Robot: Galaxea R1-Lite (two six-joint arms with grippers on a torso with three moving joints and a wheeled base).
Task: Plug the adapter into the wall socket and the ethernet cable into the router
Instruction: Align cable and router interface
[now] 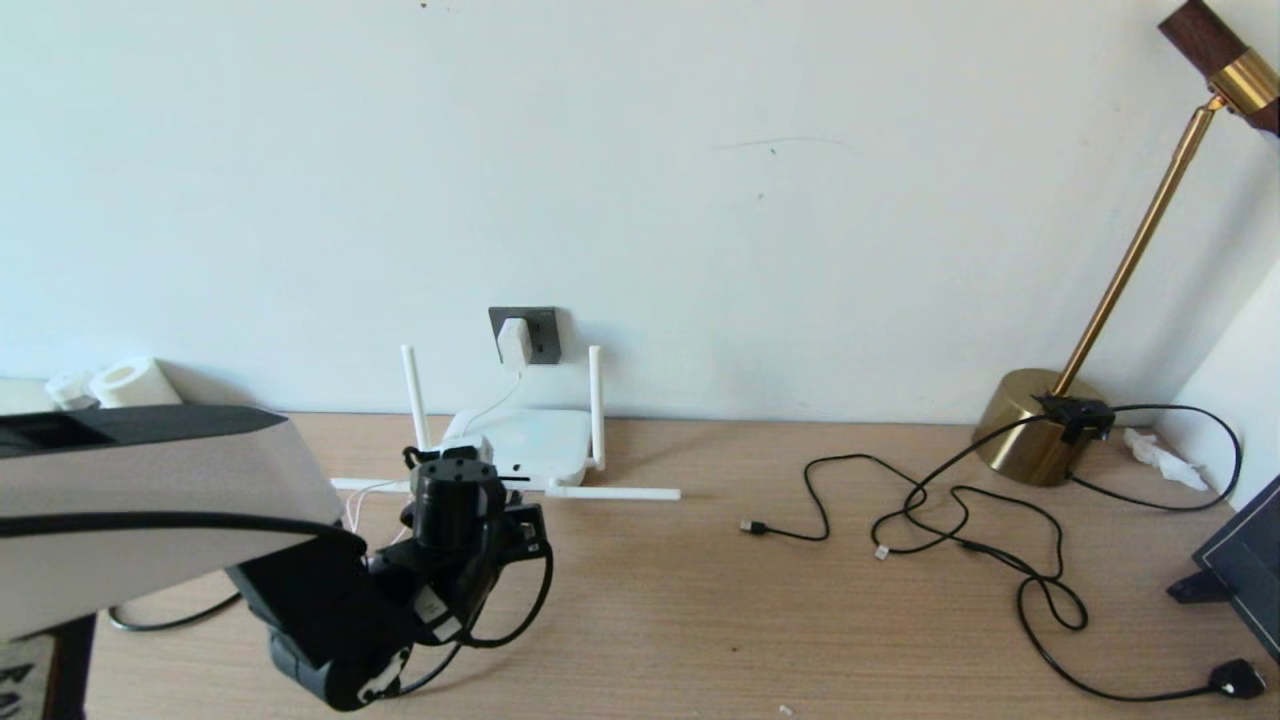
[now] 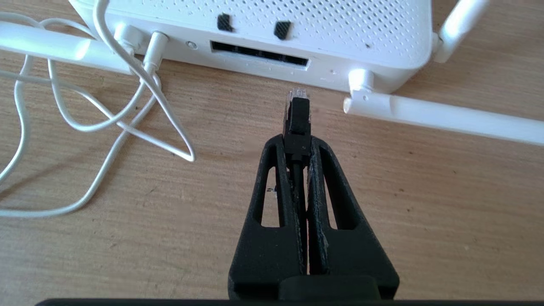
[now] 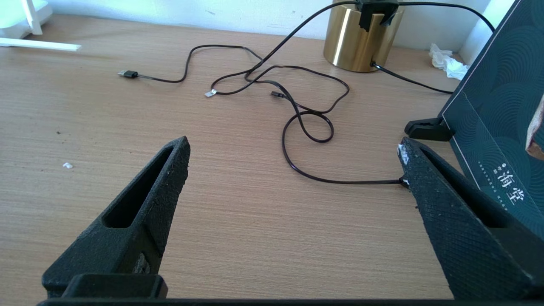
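Observation:
The white adapter (image 1: 514, 343) sits in the dark grey wall socket (image 1: 543, 334), and its thin white cord (image 2: 127, 123) loops over the table to the router (image 1: 530, 445). My left gripper (image 2: 296, 142) is shut on the ethernet cable just behind its black connector (image 2: 297, 112). The connector's clear tip is a short gap from the router's dark port row (image 2: 259, 54), near its right end. My right gripper (image 3: 295, 146) hangs open over bare table at the right, holding nothing.
Two router antennas (image 2: 442, 114) lie flat on the table beside the ports. Thin black cables (image 1: 960, 520) sprawl at the right, near a brass lamp base (image 1: 1035, 425) and a dark box (image 1: 1245, 570). White rolls (image 1: 125, 382) stand at the far left.

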